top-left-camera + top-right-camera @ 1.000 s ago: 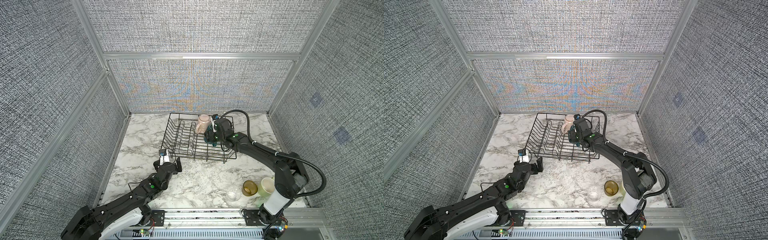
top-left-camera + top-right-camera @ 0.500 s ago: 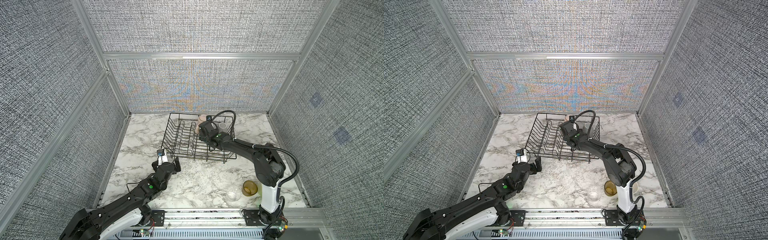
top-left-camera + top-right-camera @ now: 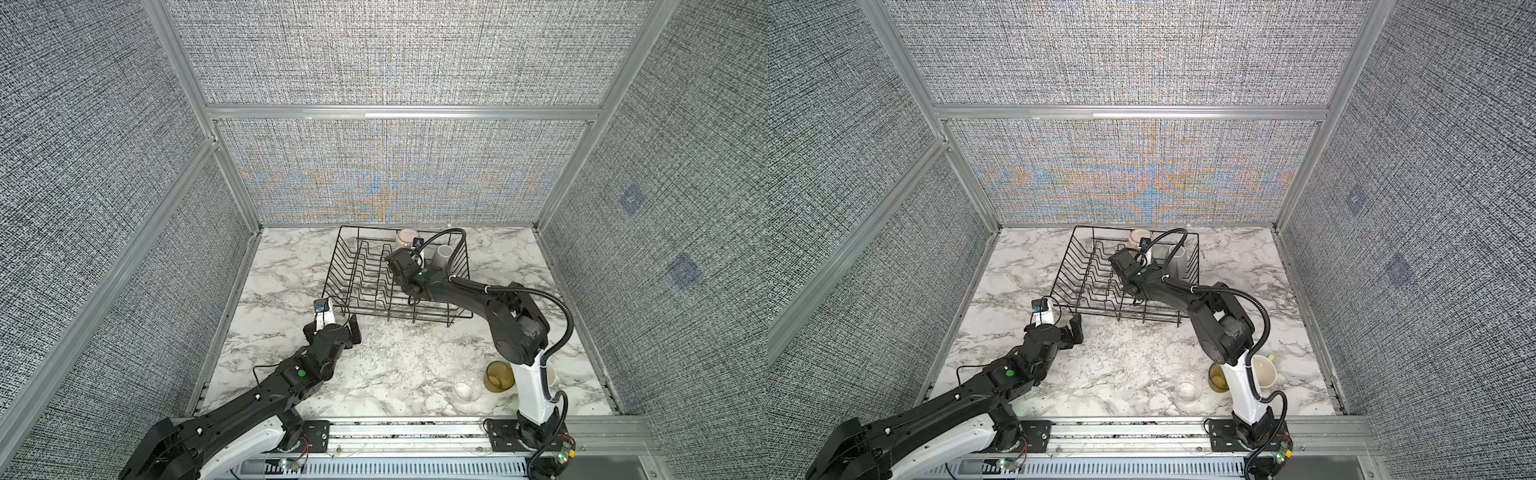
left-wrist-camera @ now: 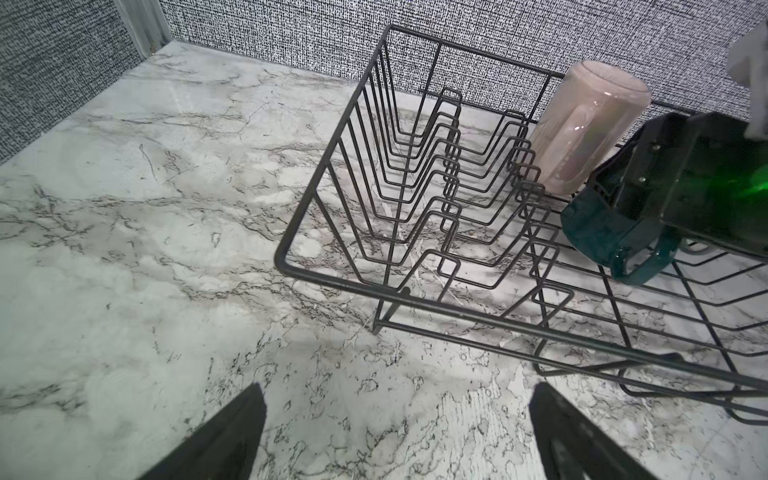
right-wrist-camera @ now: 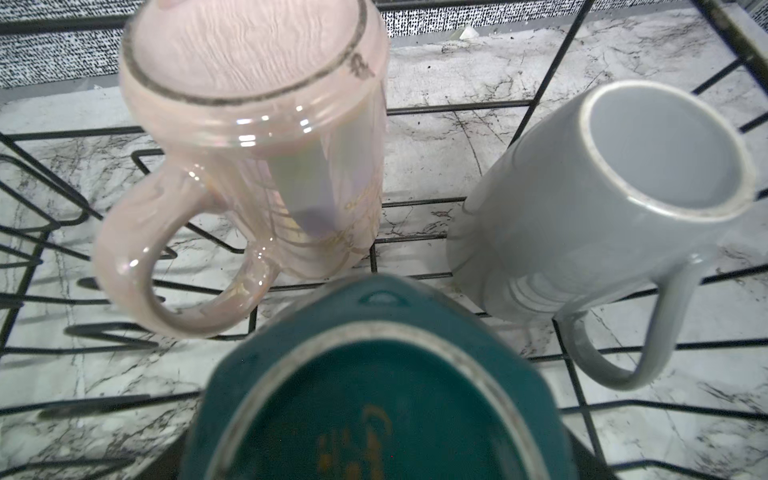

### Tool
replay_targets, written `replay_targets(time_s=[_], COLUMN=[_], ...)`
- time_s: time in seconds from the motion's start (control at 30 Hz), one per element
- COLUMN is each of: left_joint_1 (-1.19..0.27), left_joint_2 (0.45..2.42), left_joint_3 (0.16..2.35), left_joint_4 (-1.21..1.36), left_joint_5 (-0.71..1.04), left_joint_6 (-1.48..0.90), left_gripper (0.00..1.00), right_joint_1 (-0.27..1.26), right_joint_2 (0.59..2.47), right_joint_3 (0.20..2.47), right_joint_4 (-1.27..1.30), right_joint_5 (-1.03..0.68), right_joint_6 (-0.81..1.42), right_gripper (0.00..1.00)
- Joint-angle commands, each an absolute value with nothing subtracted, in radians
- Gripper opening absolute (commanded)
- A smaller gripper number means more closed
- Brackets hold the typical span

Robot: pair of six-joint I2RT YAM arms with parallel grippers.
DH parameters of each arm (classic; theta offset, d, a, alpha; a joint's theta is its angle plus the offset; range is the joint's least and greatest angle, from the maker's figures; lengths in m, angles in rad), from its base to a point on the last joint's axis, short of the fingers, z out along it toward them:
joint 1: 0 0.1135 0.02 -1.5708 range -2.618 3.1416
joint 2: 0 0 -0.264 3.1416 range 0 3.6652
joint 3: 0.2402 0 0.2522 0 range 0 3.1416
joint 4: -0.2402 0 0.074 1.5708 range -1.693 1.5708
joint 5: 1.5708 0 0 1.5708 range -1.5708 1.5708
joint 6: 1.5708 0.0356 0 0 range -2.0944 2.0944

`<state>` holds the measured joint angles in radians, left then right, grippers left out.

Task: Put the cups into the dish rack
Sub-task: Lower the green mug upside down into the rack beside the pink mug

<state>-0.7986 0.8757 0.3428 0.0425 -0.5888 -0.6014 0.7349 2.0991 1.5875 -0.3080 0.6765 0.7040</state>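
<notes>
Teal mug [image 5: 374, 395] is clasped rim-down by the right gripper [image 3: 394, 259] in the mid-frame rack [image 3: 365, 227] — presumably to drain — left gripper [image 4: 398, 386] spread wide, empty.

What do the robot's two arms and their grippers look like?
Both are mostly black with a white link near the base and a round green marker. The left arm carries a thin black wire, the right arm a thick ribbed black hose. The left gripper and right gripper have black fingers beside a small white camera mount.
</notes>
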Motion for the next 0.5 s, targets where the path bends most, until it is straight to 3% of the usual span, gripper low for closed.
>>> replay_targets(time_s=[0.0, 0.2, 0.47], left_joint_1=[-0.796, -0.796, -0.796], left_joint_2=[0.886, 0.892, 0.867], left_joint_3=[0.357, 0.363, 0.355], left_joint_4=[0.041, 0.031, 0.018], left_joint_5=[-0.577, -0.572, -0.572], left_joint_6=[-0.593, -0.589, -0.592], left_gripper=[0.99, 0.99, 0.99], right_joint_1=[0.750, 0.753, 0.756], right_joint_2=[2.114, 2.140, 2.093], right_joint_3=[1.612, 1.635, 1.614], right_joint_4=[-0.310, -0.308, -0.319], right_joint_5=[0.714, 0.681, 0.644], right_joint_6=[0.754, 0.751, 0.775], right_gripper=[0.66, 0.69, 0.86])
